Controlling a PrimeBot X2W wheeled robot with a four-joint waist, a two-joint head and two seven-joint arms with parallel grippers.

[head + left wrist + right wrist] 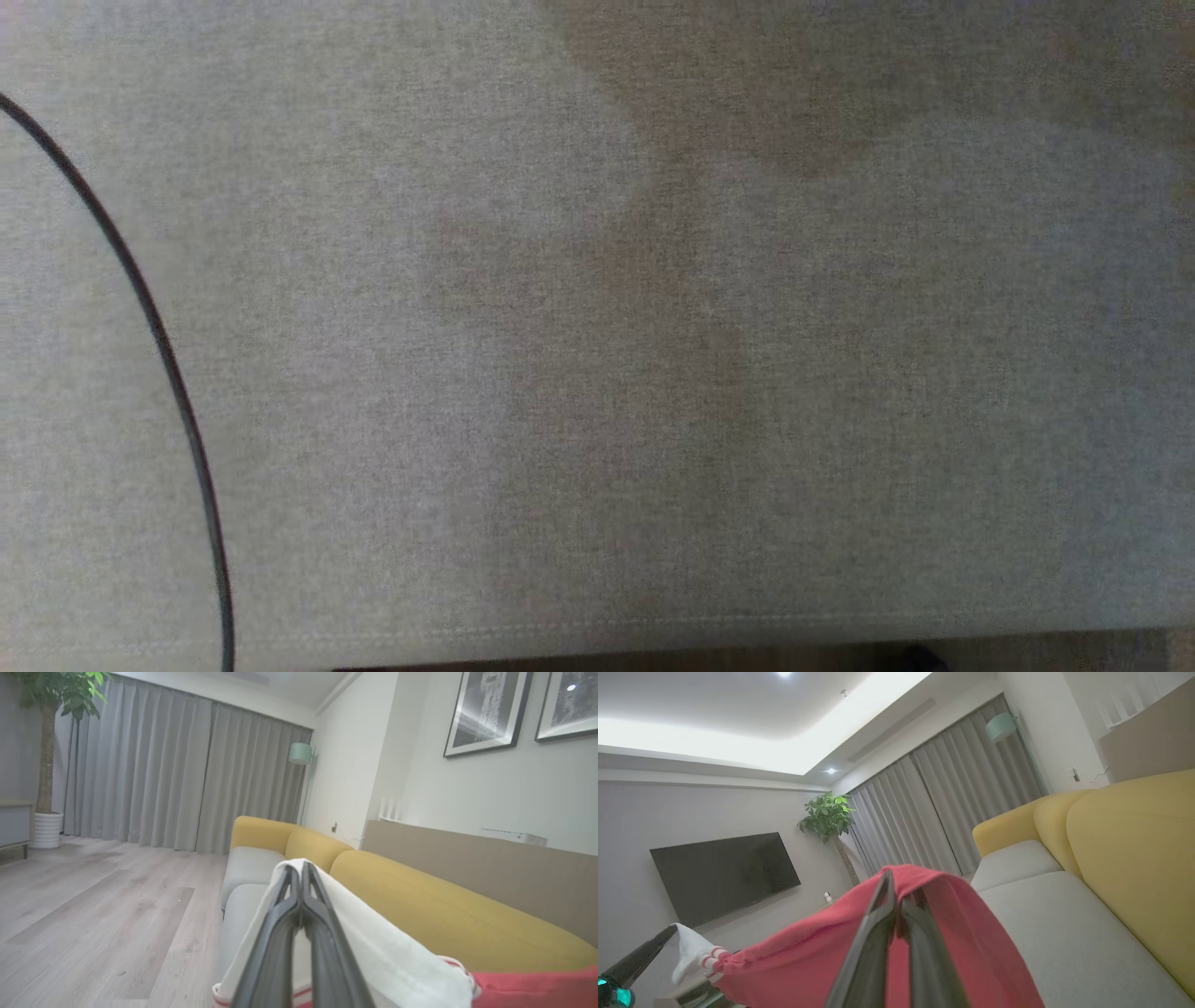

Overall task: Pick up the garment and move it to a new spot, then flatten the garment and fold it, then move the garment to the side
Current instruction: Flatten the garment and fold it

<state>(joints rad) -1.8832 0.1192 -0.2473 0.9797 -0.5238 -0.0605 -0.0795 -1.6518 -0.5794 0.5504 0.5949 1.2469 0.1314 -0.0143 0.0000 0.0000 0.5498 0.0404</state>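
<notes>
Left gripper (300, 868): fingers pressed fully together, pinching a fold of the garment (373, 942) at its white portion, which has red stripes at its edge. The cloth drapes over both fingers.

Right gripper (896, 886): fingers likewise closed tight, clamped on the red portion of the same garment, which hangs over them.

Garment position: held up in the air alongside the sofa (420, 896), on the seat side of its yellow back, and stretched between the two grippers. Whether its lower edge touches the seat cannot be told.

Head view: grey woven sofa seat fabric with a stitched seam near the lower edge. A thin dark cord (159, 336) curves across its left part.
</notes>
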